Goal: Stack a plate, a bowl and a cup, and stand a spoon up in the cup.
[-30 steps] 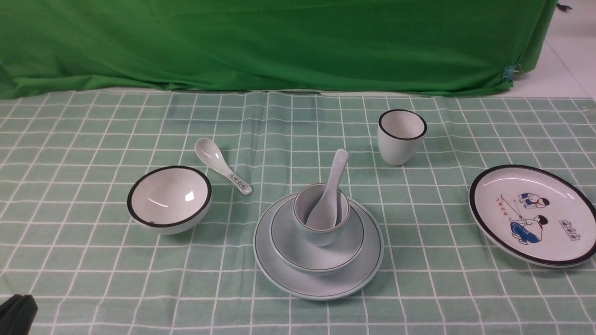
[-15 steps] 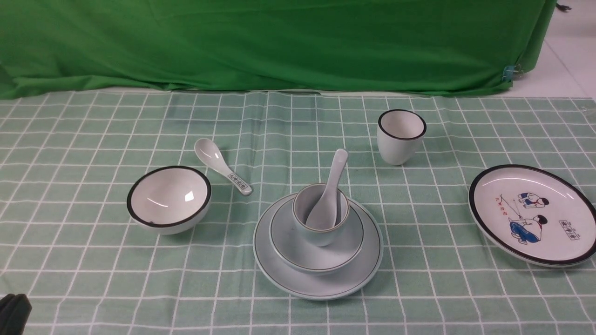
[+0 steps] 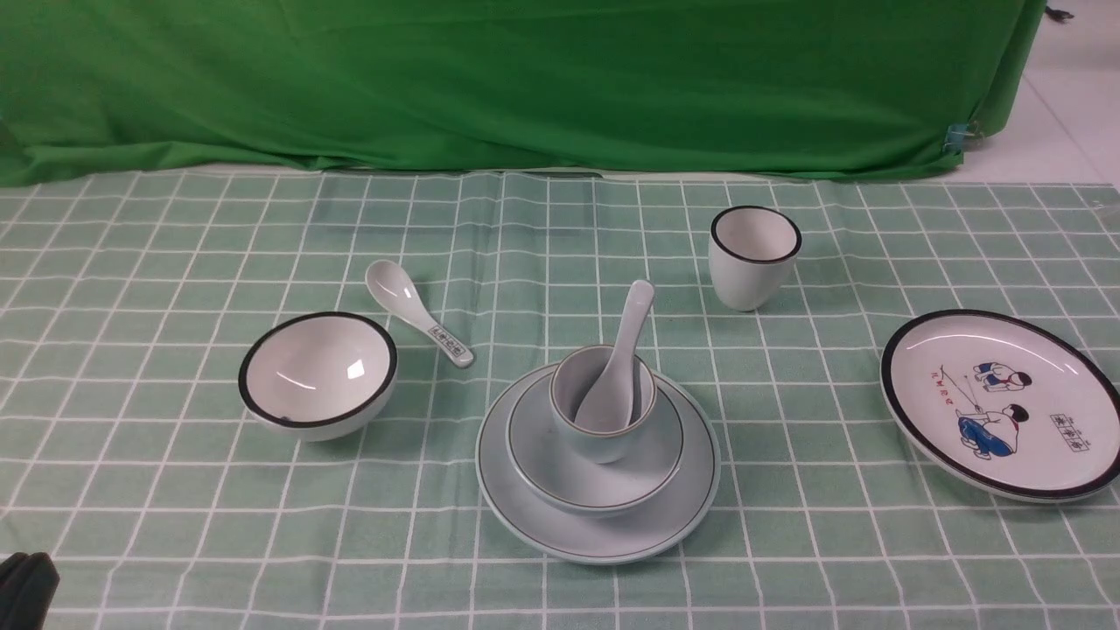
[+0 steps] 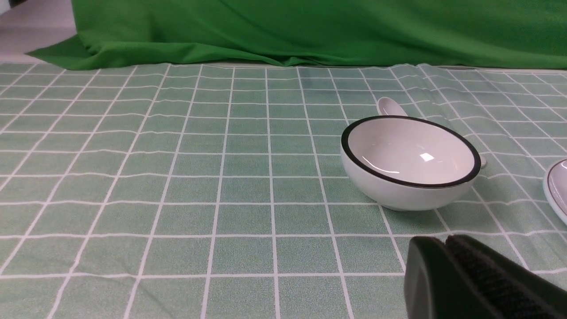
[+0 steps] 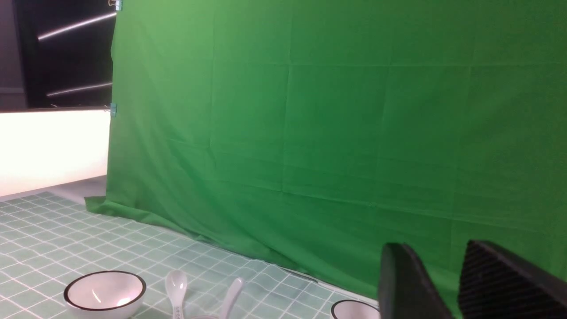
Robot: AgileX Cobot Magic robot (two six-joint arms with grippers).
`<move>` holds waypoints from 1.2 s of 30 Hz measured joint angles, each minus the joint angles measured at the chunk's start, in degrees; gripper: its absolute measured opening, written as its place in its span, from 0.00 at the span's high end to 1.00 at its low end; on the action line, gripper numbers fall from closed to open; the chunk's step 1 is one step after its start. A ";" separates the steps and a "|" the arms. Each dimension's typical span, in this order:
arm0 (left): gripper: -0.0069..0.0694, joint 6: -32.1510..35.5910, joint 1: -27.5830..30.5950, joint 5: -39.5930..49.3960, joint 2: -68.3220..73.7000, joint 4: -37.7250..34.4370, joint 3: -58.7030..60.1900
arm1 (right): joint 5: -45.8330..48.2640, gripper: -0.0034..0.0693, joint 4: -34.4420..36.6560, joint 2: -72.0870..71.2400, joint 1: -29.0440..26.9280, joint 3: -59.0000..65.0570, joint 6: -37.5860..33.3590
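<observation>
The pale blue-grey plate lies at the table's middle front. The shallow bowl sits on it, the small pale blue cup stands in the bowl, and the plain spoon stands in the cup, its handle leaning away to the right. The plate's edge shows in the left wrist view. My left gripper is shut and empty, low at the front left corner. My right gripper is open and empty, held high, and is out of the front view.
A white black-rimmed bowl and a patterned-handle spoon lie left of the stack. A white black-rimmed cup stands behind it on the right. A cartoon plate lies far right. Green cloth hangs behind.
My left gripper has drawn back a little further toward the front left corner. The stack and the other dishes have not moved.
</observation>
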 joint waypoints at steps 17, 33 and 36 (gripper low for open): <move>0.89 0.00 0.00 0.00 0.00 0.00 0.00 | -1.28 0.62 0.12 0.17 -23.85 17.52 1.33; 0.89 0.00 0.00 0.05 0.00 0.00 0.00 | 3.73 0.62 0.80 0.23 -30.99 26.40 2.53; 0.89 0.00 0.00 0.05 0.00 0.00 0.00 | 3.73 0.62 0.85 0.23 -30.99 26.40 2.53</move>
